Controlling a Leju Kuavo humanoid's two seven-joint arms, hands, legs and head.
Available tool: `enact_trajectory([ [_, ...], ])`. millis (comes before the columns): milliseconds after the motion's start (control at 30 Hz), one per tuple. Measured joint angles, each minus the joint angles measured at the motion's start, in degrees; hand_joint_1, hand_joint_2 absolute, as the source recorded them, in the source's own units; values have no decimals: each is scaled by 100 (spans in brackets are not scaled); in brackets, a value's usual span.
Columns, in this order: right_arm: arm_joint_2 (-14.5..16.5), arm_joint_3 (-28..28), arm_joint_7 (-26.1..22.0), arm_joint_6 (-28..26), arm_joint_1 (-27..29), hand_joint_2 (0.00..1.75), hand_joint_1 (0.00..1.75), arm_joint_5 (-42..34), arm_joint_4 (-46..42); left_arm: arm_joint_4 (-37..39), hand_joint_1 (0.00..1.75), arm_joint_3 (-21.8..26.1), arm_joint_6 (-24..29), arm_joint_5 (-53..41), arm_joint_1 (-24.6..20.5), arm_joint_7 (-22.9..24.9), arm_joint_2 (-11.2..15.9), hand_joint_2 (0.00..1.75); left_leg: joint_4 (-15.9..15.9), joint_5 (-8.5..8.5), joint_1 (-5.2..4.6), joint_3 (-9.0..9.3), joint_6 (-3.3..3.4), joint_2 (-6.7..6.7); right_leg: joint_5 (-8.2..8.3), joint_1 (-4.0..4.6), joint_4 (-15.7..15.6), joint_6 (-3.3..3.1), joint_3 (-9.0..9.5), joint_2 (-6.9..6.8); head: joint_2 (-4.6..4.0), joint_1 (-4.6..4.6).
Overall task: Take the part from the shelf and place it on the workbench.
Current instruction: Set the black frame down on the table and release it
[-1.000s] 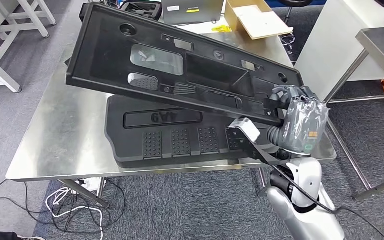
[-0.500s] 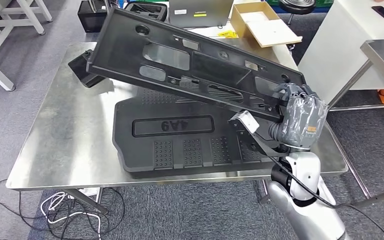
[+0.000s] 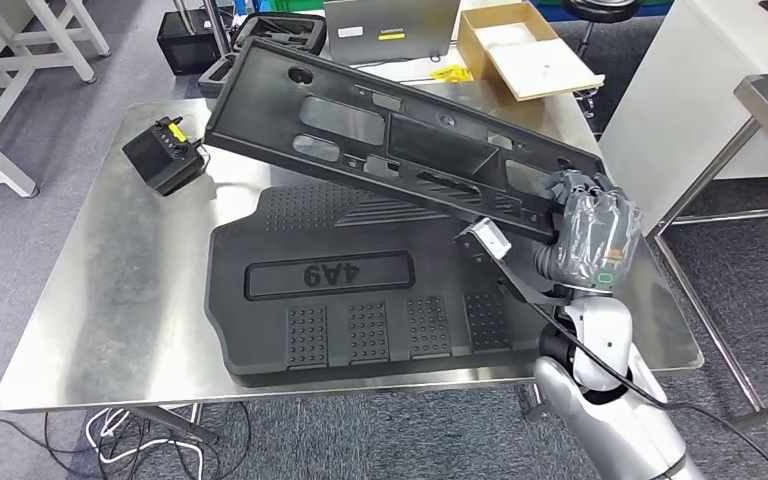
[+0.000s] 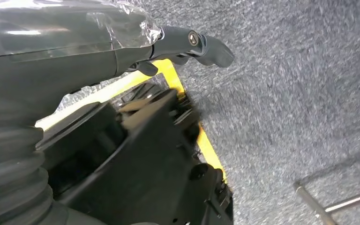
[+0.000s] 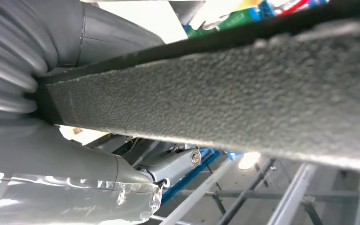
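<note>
Long black moulded plastic panel (image 3: 400,150) now lower over steel surface (image 3: 110,290) than before, tilted above black ribbed mat (image 3: 350,300). Right hand (image 3: 585,240) fingers clamping panel's near end. Left hand (image 4: 98,42) fingers: cannot tell.

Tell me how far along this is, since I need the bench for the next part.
Done: the long black part is off the shelf and over the steel workbench. In hand: the right hand grips its near end, and it hangs tilted above the black ribbed mat marked 4A9. Left: lower it onto the bench and let go. The left hand hangs toward the floor, empty.
</note>
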Motion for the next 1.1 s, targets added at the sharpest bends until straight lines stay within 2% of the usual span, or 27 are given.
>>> enact_trajectory([
  [33,0,0,12,8,0,175,175,9,27,0,0,-1,-1,1,11,0,0,175,-29,131,-2,-56,15,0,-28,2,-3,-1,40,2,0,-14],
  [67,0,0,16,11,-1,175,175,15,50,0,0,-1,-1,1,17,0,0,175,-326,380,-12,19,48,0,-57,6,-12,1,94,5,0,-27],
  [133,0,0,20,14,-10,175,175,24,81,0,0,-1,-1,1,14,-1,4,175,-1264,947,-65,351,165,2,-115,19,-44,16,212,13,0,-49],
  [167,0,1,24,17,-17,175,175,27,95,1,0,-1,-3,-1,9,-2,9,175,-1644,1130,-93,489,223,4,-143,25,-59,32,256,24,0,-57],
  [200,0,1,33,24,-22,175,175,32,108,1,0,-1,-5,-5,8,-3,15,175,-1858,1210,-118,562,265,7,-168,27,-68,54,280,33,0,-62],
  [300,-4,2,66,51,-22,175,175,48,142,-1,0,-1,-14,-29,2,-4,26,175,-1982,1214,-111,618,299,15,-243,23,-60,131,305,38,0,-77],
  [333,-8,2,72,57,-20,175,175,55,149,-1,0,-1,-18,-37,-2,-5,26,175,-2015,1219,-90,654,308,19,-320,25,36,152,277,31,0,-72],
  [367,-13,2,76,62,-19,175,175,61,154,-1,0,-1,-22,-42,-6,-5,27,175,-2047,1226,-68,694,318,24,-458,29,268,173,179,25,0,-56],
  [400,-16,2,83,69,-11,175,175,65,160,-1,0,-1,-25,-46,-8,-1,27,175,-2067,1223,-53,730,328,29,-647,26,640,189,4,20,0,-34],
  [467,-17,2,104,97,21,175,175,69,179,0,0,-1,-5,-47,-8,18,28,175,-2055,1187,-50,753,349,28,-997,24,1542,223,-495,18,0,10],
  [500,-17,3,113,113,45,175,175,73,192,0,0,-2,14,-48,-4,28,28,175,-2044,1159,-49,769,348,26,-1036,21,1824,235,-688,16,0,29],
  [533,-17,4,119,129,64,175,175,77,204,0,0,-3,34,-49,-1,36,28,175,-2030,1126,-47,793,340,23,-944,19,1874,244,-775,14,0,51],
  [567,-17,5,122,140,76,175,175,81,214,0,0,-5,49,-50,1,39,28,175,-2017,1090,-41,829,327,19,-728,15,1664,248,-737,12,0,77],
  [633,-17,7,126,159,82,175,175,85,225,0,0,-10,61,-50,-2,39,28,175,-1991,1006,-36,905,276,11,-178,7,792,251,-420,9,0,130],
  [667,-17,8,128,167,82,175,175,85,228,0,0,-14,66,-50,-9,40,28,175,-1972,968,-39,928,246,6,3,6,418,239,-276,12,0,149],
  [700,-17,9,130,175,84,175,175,85,230,0,0,-17,70,-50,-16,42,28,175,-1959,932,-45,939,231,4,94,4,185,226,-188,16,0,156],
  [733,-17,10,133,182,87,175,175,87,232,0,0,-20,75,-49,-22,43,29,175,-1948,912,-55,939,245,2,104,6,101,212,-157,22,0,149],
  [833,-16,14,139,202,93,175,175,100,237,0,0,-26,98,-51,-31,42,31,175,-1944,908,-61,943,348,1,100,24,78,191,-154,36,0,82],
  [867,-16,14,140,211,93,175,175,107,239,0,0,-27,111,-54,-32,38,31,175,-1949,912,-58,946,359,1,97,33,78,185,-154,39,0,66],
  [900,-15,15,140,220,93,175,175,114,240,0,0,-28,125,-56,-33,33,31,175,-1958,915,-54,950,363,1,92,41,78,178,-153,40,0,54],
  [1000,-15,18,142,249,93,175,158,130,240,0,0,-30,171,-68,-33,19,31,175,-1996,920,-44,962,359,1,83,56,76,155,-153,39,0,30],
  [1033,-15,20,144,265,93,175,153,132,240,0,0,-30,194,-73,-32,16,31,175,-2007,924,-41,964,350,1,82,59,74,147,-153,38,0,25],
  [1100,-15,24,152,303,93,175,154,134,240,0,0,-31,246,-84,-31,15,31,175,-2029,935,-34,967,310,1,82,64,70,133,-154,38,0,18],
])
